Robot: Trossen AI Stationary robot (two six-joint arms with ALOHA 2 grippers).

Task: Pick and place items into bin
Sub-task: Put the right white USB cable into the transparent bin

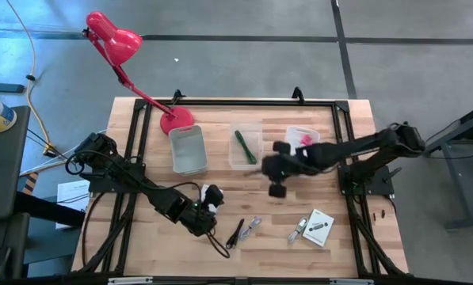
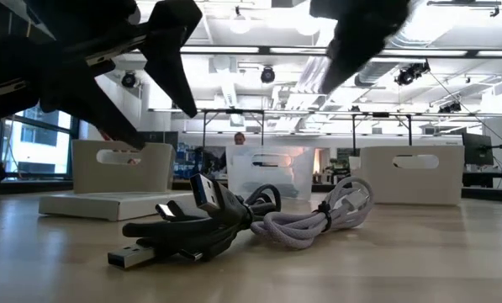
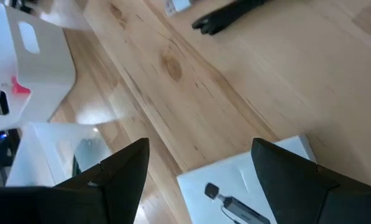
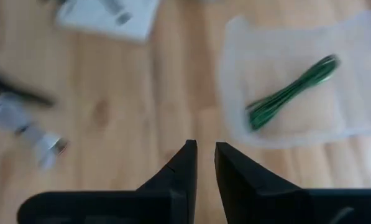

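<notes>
Sorting under way: three bins (image 1: 188,150) along the table's far edge, middle one holding the green stick (image 1: 245,146); right gripper (image 1: 277,188) near-clenched, empty, mid-table, due to descend on two cables (image 1: 244,229) or two cards (image 1: 318,226) at the near edge; left gripper (image 1: 212,198) released.

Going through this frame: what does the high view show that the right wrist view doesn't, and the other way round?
Only the high view: the red lamp, the left arm, the bin nearest the lamp and a bin holding something pink. Only the right wrist view: the right gripper close up, its fingers nearly together with nothing between them. Both: the green bundle lying in the clear middle bin, and a white card on the wooden table.
</notes>
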